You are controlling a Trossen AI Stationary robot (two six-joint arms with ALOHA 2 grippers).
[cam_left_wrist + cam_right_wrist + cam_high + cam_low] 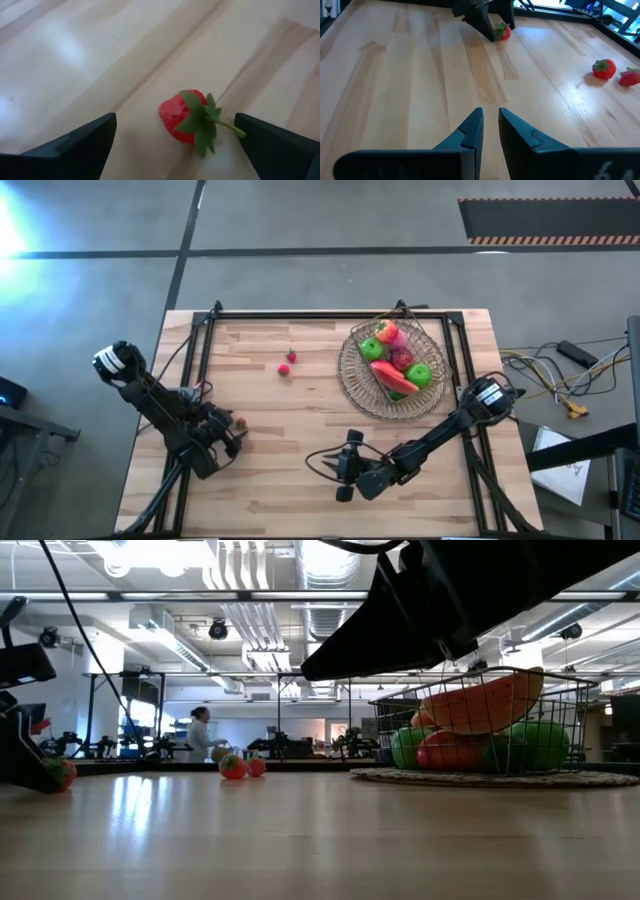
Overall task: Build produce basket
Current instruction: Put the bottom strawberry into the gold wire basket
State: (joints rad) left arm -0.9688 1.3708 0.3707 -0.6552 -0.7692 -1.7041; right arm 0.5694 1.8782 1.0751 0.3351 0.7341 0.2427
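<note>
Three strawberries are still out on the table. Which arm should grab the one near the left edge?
Left. Its open end effector already straddles that strawberry on the table. The right end effector sits mid-table, fingers nearly together, farther off.

The rectangular basket (352, 375) holds green, pink and red produce (398, 360). Three red strawberries (288, 363) lie outside it.

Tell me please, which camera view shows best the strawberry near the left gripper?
The left wrist view: the strawberry lies large between the open left gripper fingers. The high view shows a red speck, the low view a partly hidden bit, the right wrist view a distant one.
</note>
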